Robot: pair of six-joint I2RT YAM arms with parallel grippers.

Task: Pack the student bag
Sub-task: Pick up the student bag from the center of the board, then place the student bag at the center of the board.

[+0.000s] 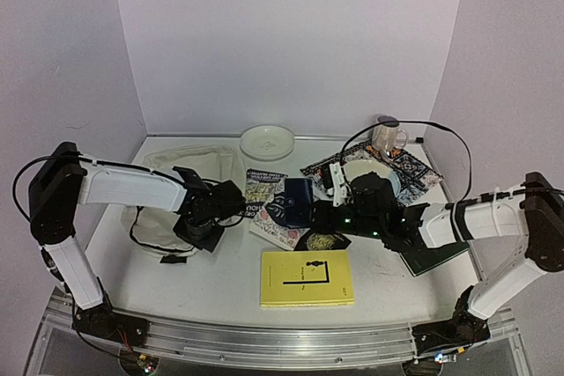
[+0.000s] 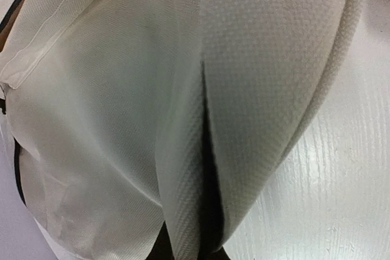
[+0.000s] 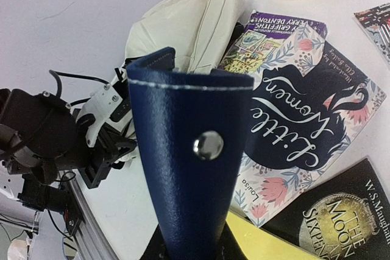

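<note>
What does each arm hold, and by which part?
The left gripper pinches a fabric fold of the student bag. The right gripper holds a navy snap case by one end.
</note>
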